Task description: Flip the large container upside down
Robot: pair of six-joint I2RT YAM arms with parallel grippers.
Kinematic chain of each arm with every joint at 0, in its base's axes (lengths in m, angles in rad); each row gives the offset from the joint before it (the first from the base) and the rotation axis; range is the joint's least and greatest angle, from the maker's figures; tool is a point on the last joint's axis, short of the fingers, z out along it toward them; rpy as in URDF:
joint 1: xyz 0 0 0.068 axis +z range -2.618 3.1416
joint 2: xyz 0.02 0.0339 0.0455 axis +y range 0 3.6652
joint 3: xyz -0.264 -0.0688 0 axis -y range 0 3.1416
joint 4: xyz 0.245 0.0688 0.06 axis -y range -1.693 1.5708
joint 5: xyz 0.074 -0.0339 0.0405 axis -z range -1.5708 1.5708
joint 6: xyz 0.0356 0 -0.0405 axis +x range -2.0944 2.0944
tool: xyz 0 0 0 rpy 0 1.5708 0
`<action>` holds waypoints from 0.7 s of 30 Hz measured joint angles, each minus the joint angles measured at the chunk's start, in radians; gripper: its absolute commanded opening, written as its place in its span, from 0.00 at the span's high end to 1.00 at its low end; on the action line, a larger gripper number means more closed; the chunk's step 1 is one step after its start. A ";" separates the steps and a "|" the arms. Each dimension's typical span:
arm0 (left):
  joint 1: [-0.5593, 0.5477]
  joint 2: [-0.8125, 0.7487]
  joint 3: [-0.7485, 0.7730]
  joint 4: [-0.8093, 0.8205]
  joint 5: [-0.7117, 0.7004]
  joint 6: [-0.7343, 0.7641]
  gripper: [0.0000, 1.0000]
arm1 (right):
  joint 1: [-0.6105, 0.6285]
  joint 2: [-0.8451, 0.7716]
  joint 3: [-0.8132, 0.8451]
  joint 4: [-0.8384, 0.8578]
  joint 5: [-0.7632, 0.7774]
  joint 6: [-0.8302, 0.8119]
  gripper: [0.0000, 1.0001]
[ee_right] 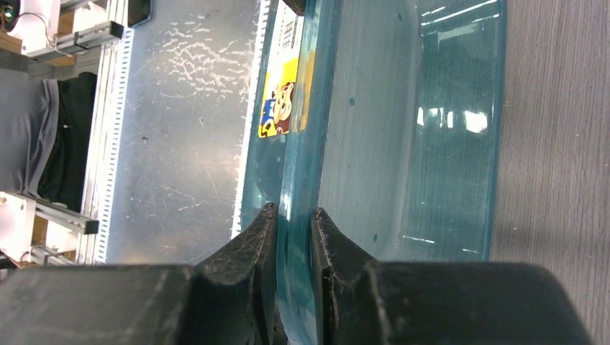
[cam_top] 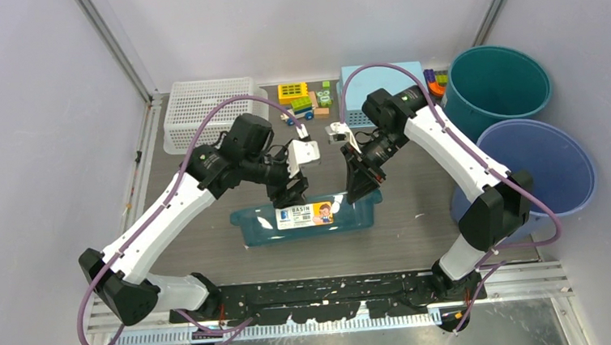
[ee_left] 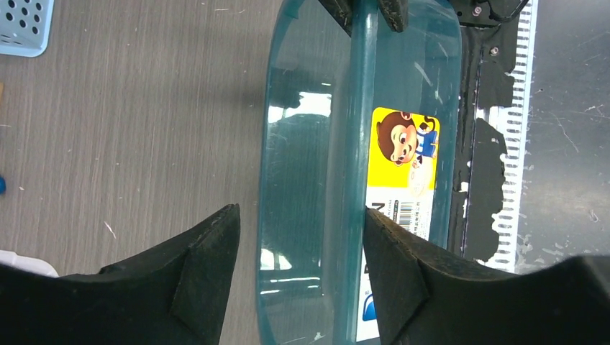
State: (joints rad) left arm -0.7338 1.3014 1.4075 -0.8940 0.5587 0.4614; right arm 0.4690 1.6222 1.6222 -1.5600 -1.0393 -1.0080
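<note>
The large container (cam_top: 305,219) is a clear teal basin with a monkey label on its near wall. It stands on its side, opening toward the back, at the table's middle. My left gripper (cam_top: 290,195) hangs over its left part. In the left wrist view the left gripper (ee_left: 301,210) is open and straddles the near rim of the basin (ee_left: 302,129): one finger (ee_left: 392,251) touches the rim, and the other finger (ee_left: 208,251) is on the basin's open side. My right gripper (cam_top: 362,186) is at the basin's right part. In the right wrist view the right gripper (ee_right: 294,208) is shut on the basin's (ee_right: 403,129) near rim.
A white basket (cam_top: 204,110), a light blue basket (cam_top: 359,87) and small toys (cam_top: 301,98) line the back. A teal bucket (cam_top: 495,86) and a blue bucket (cam_top: 541,164) stand at the right. The black mounting rail (cam_top: 335,288) runs along the near edge.
</note>
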 measured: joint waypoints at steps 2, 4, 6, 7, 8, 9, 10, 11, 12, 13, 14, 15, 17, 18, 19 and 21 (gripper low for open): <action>0.000 0.000 0.000 0.000 0.000 0.000 0.39 | -0.002 0.000 -0.001 0.000 0.000 -0.003 0.99; 0.000 0.000 -0.002 -0.001 0.001 0.003 0.42 | -0.002 0.000 -0.001 0.001 -0.001 -0.004 0.99; 0.000 0.000 -0.004 -0.003 0.002 0.008 0.44 | -0.004 0.000 -0.002 0.002 -0.002 -0.005 0.99; 0.000 0.000 -0.005 -0.004 0.003 0.011 0.47 | -0.006 0.000 -0.002 0.003 -0.002 -0.005 0.99; 0.000 0.001 -0.005 -0.006 0.005 0.014 0.50 | -0.006 0.000 -0.002 0.003 -0.003 -0.006 0.99; 0.000 0.002 -0.005 -0.009 0.008 0.017 0.53 | -0.006 0.000 -0.002 0.003 -0.003 -0.006 0.99; 0.000 0.003 -0.005 -0.011 0.010 0.018 0.57 | -0.007 0.000 -0.002 0.004 -0.003 -0.007 0.99; -0.002 0.005 -0.006 -0.016 0.012 0.020 0.60 | -0.008 0.000 -0.002 0.005 -0.003 -0.007 0.99; -0.002 0.008 -0.006 -0.020 0.016 0.019 0.63 | -0.008 0.000 -0.002 0.007 -0.002 -0.007 0.99; -0.003 0.010 -0.006 -0.024 0.021 0.019 0.66 | -0.009 0.000 -0.002 0.008 -0.002 -0.008 0.99; -0.005 0.011 -0.006 -0.026 0.023 0.019 0.69 | -0.011 0.000 -0.002 0.010 0.000 -0.008 0.99; -0.005 0.013 -0.006 -0.026 0.025 0.019 0.74 | -0.011 0.000 -0.002 0.011 0.001 -0.008 0.99; -0.006 0.016 -0.006 -0.031 0.028 0.018 0.84 | -0.013 0.000 -0.002 0.013 0.003 -0.008 0.99; -0.008 0.017 -0.006 -0.034 0.034 0.019 0.88 | -0.013 0.000 -0.002 0.017 0.006 -0.008 0.99; -0.009 0.017 -0.006 -0.036 0.033 0.017 0.93 | -0.014 0.000 -0.002 0.018 0.007 -0.009 0.99; -0.011 0.017 -0.006 -0.039 0.032 0.021 0.99 | -0.014 0.000 -0.002 0.020 0.010 -0.011 0.99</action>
State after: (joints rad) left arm -0.7452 1.3182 1.4017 -0.9325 0.5907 0.4824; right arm 0.4549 1.6222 1.6199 -1.5398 -1.0290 -1.0187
